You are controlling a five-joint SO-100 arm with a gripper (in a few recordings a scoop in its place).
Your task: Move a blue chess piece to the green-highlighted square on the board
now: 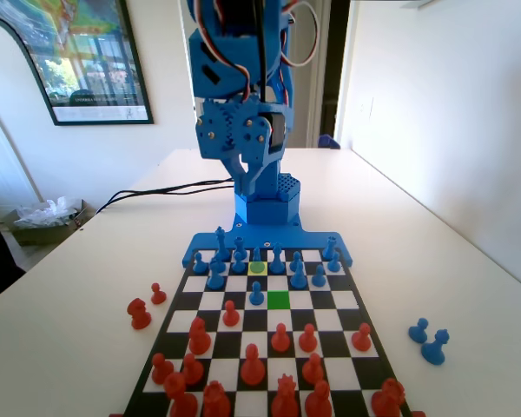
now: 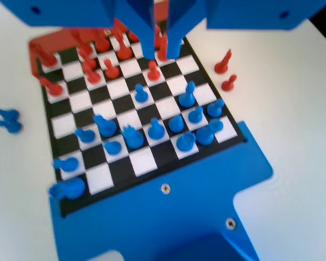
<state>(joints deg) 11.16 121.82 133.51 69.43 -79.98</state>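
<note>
The board (image 1: 352, 300) lies in front of the blue arm, with blue pieces at its far end and red ones near the camera. The green-highlighted square (image 1: 279, 301) is bare. One small blue chess piece (image 1: 256, 294) stands on the square just left of it, and another (image 1: 257, 255) stands on the paler yellow-green square (image 1: 257, 268). My gripper (image 1: 246, 174) hangs high above the far rows. In the wrist view the gripper (image 2: 160, 54) is open by a narrow gap, holding nothing, above the board (image 2: 146, 163) and a forward blue pawn (image 2: 141, 94).
Two captured blue pieces (image 1: 427, 339) lie on the table right of the board in the fixed view, and two red ones (image 1: 146, 306) on its left. Several red pieces (image 1: 253, 365) crowd the near rows. A cable (image 1: 156, 189) runs across the table's far left.
</note>
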